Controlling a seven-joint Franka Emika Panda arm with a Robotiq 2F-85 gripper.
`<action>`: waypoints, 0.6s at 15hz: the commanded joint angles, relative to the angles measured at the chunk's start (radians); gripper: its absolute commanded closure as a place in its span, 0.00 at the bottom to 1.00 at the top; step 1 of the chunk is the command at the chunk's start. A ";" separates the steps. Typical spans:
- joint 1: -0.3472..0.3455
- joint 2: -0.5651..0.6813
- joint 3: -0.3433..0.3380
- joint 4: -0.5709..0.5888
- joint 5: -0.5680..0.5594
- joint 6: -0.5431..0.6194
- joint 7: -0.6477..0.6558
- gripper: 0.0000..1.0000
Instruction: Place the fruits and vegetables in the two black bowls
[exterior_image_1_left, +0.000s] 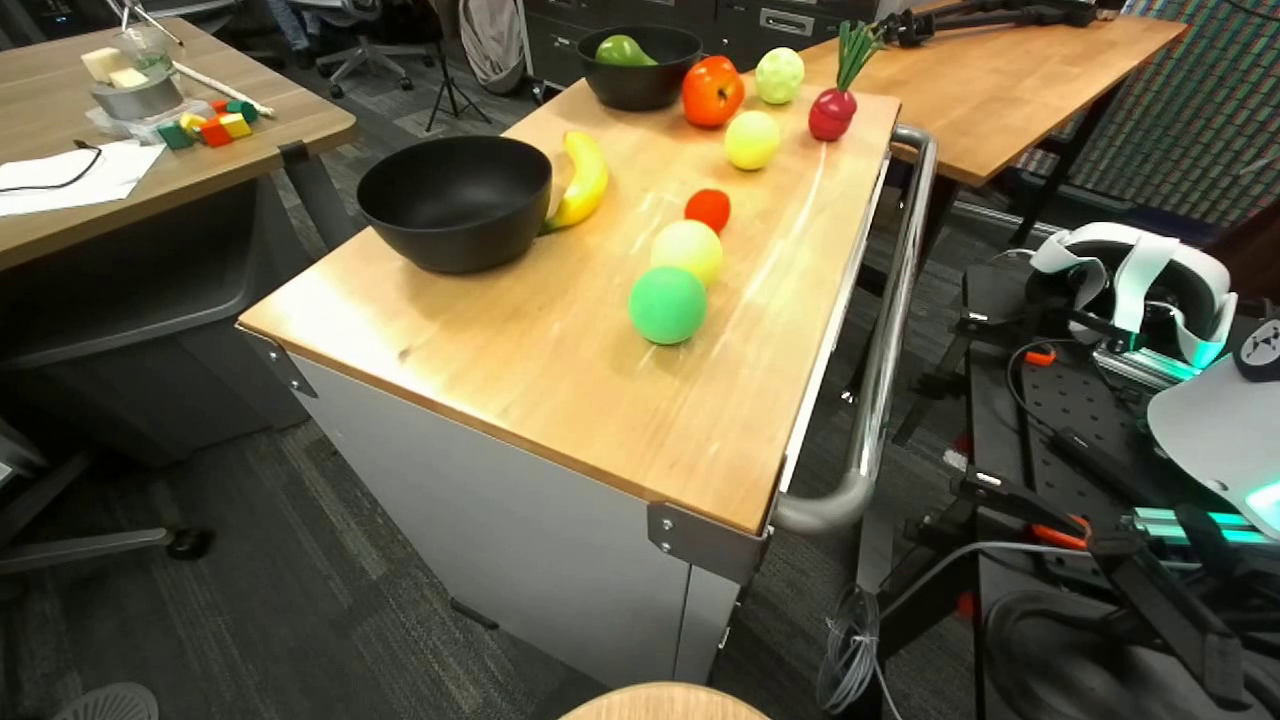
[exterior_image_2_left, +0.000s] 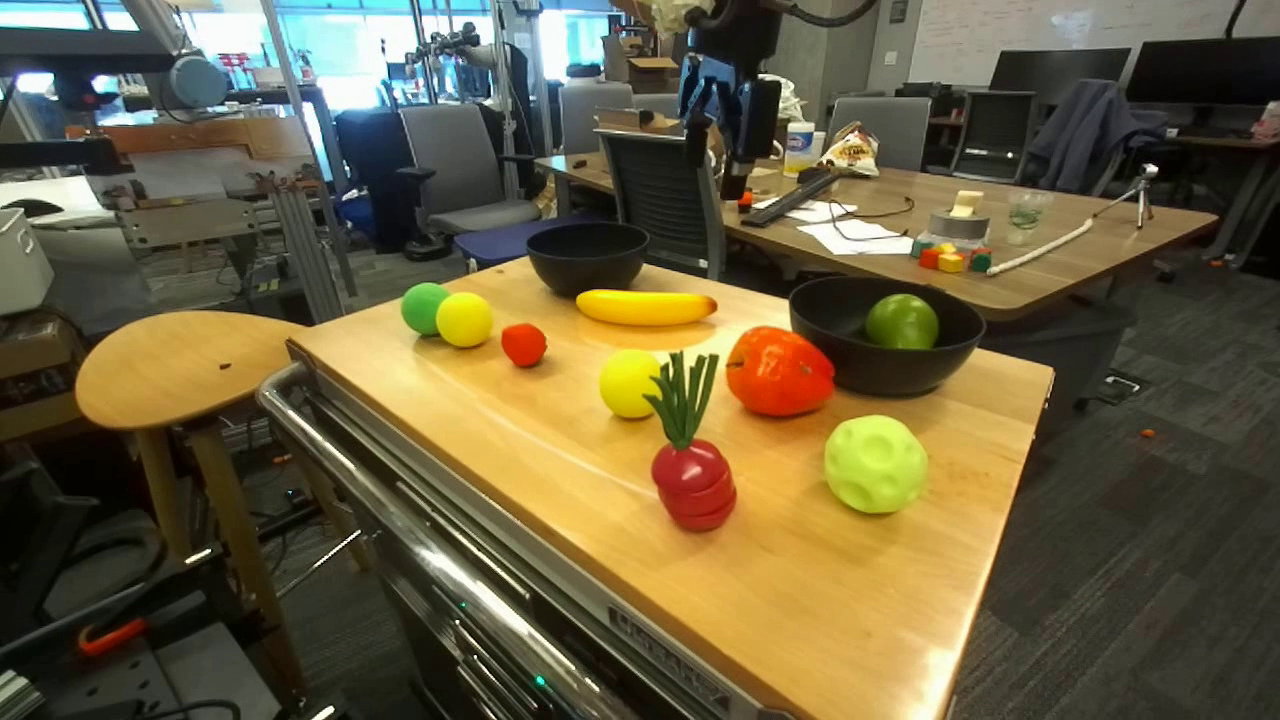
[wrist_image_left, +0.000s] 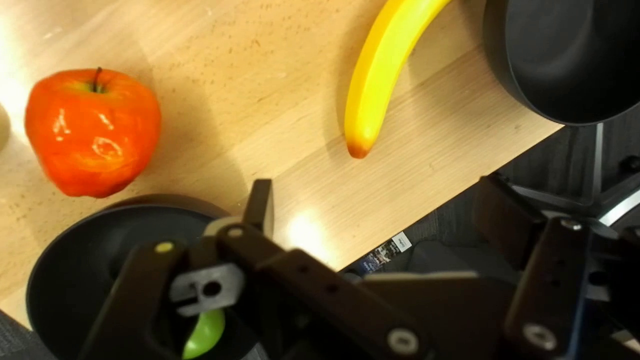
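— Please, can you tell me how the robot's black two-fingered hand (wrist_image_left: 377, 212) stands?

— Its fingers are wide apart, and it hangs higher than the light wooden tabletop (exterior_image_2_left: 830, 590)

— And which fruit is inside a bowl?

— The glossy green pear-shaped fruit (exterior_image_2_left: 902, 322) lies in one round black bowl (exterior_image_2_left: 905, 372). The second round black bowl (exterior_image_2_left: 585, 264) stands toward the opposite end, and the curved yellow banana (exterior_image_2_left: 645, 308) lies just beside it

— So the others, they are on the wood?

— Yes. The shiny red-orange apple (exterior_image_2_left: 779, 371) sits close to the bowl with the green fruit. Near to it I see the dimpled pale-green ball (exterior_image_2_left: 876, 464), the dark-red root vegetable with green leaves (exterior_image_2_left: 694, 487), and a plain yellow ball (exterior_image_2_left: 628, 384)

— And toward the opposite end?

— There are, in a row, a small round red fruit (exterior_image_2_left: 524, 345), another yellow ball (exterior_image_2_left: 465, 320) and a smooth green ball (exterior_image_2_left: 423, 308)

— Do these two balls touch each other?

— They are very near, but I cannot tell if they touch
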 joint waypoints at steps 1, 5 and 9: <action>0.033 0.056 0.003 0.002 -0.006 0.081 0.043 0.00; 0.058 0.172 0.024 0.027 0.004 0.147 0.050 0.00; 0.087 0.261 0.020 0.050 -0.015 0.172 0.074 0.00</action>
